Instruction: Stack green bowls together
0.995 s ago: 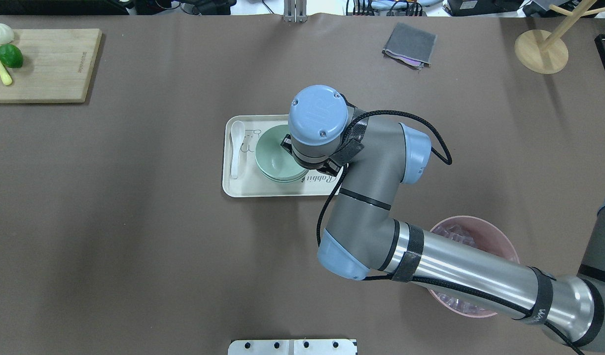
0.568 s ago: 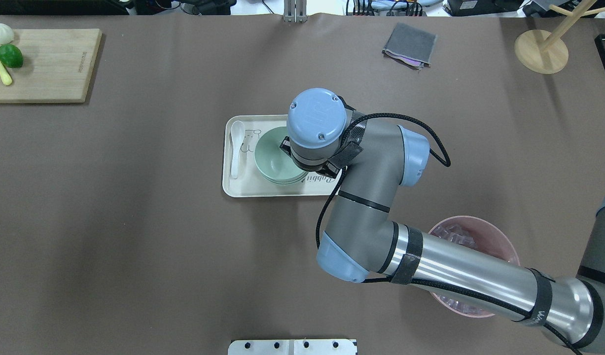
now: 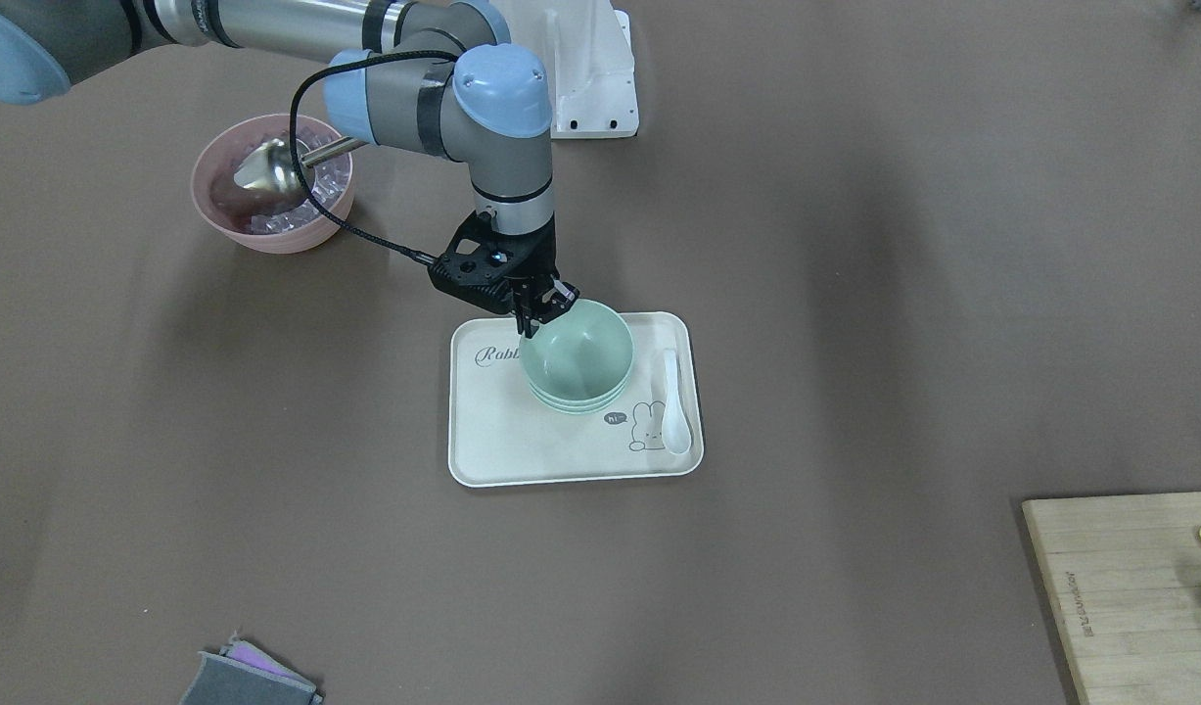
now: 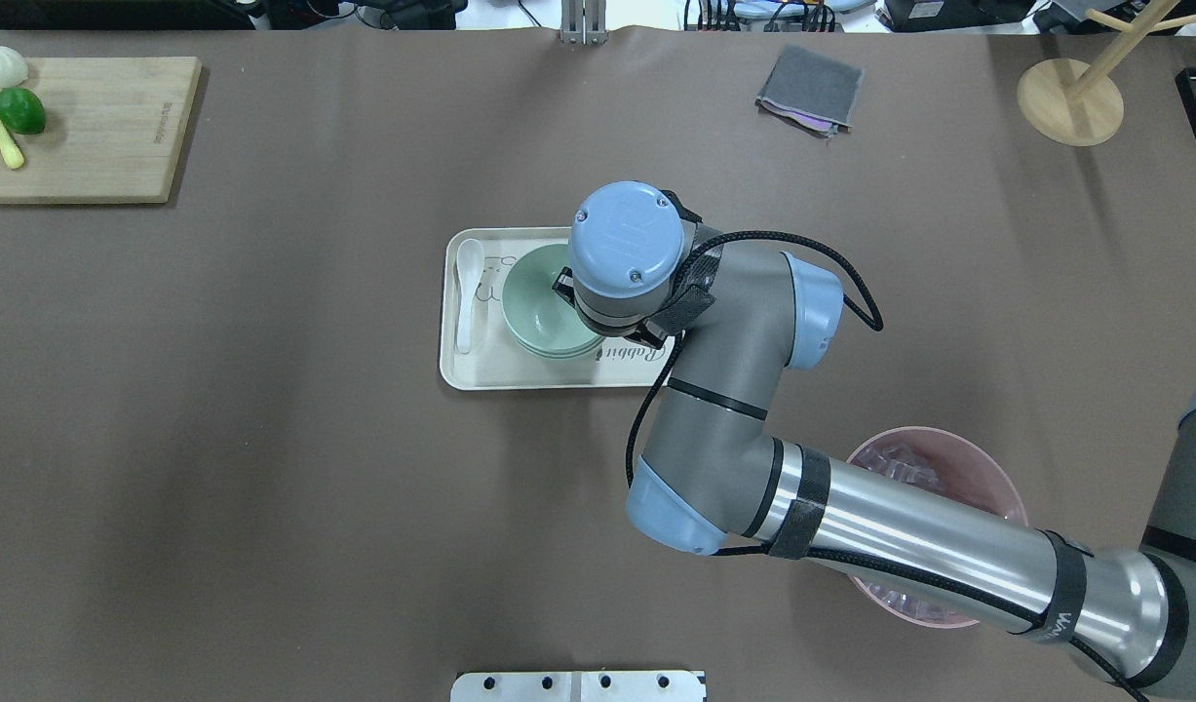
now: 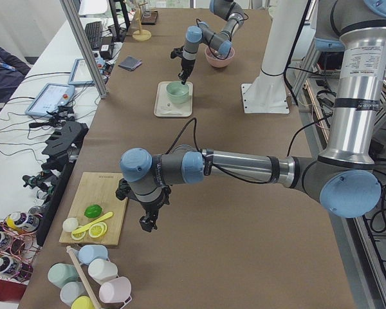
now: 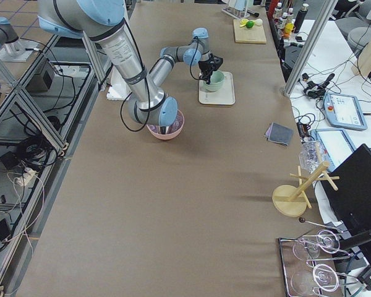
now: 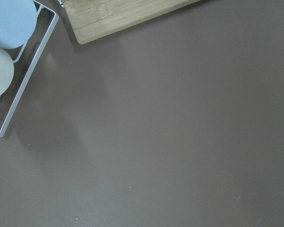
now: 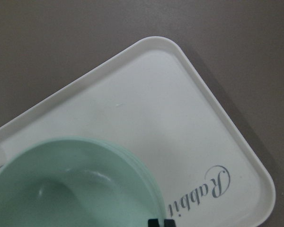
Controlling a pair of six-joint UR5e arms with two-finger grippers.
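Progress: the green bowls (image 3: 573, 397) are all in one nest on the white tray (image 3: 522, 455). From the front I count two rims showing under the top green bowl (image 3: 580, 343), so the stacking looks all but done.
Left to do: by my read, only letting go of that last bowl and lifting clear. No loose green bowl shows anywhere else on the table.
Right gripper: the right gripper (image 3: 539, 311) comes straight down onto the robot-side edge of the stack, fingers drawn close together and pinching the top bowl's rim. The wrist view catches only the two black tips side by side at the rim.
Bowl versus hand: the stack sits directly under and just ahead of the fingers, and the bowl's open mouth spreads away from them toward the white spoon (image 3: 674, 401).
Seating: the top bowl may ride a shade high on the held side, but that's too fine to call.
Left gripper: the left gripper (image 5: 147, 222) hangs near the cutting board (image 5: 90, 193), well apart from the tray. I cannot tell whether its fingers are spread or closed.
Also there: the pink bowl (image 3: 218, 211) with its metal scoop sits off beside the right arm.
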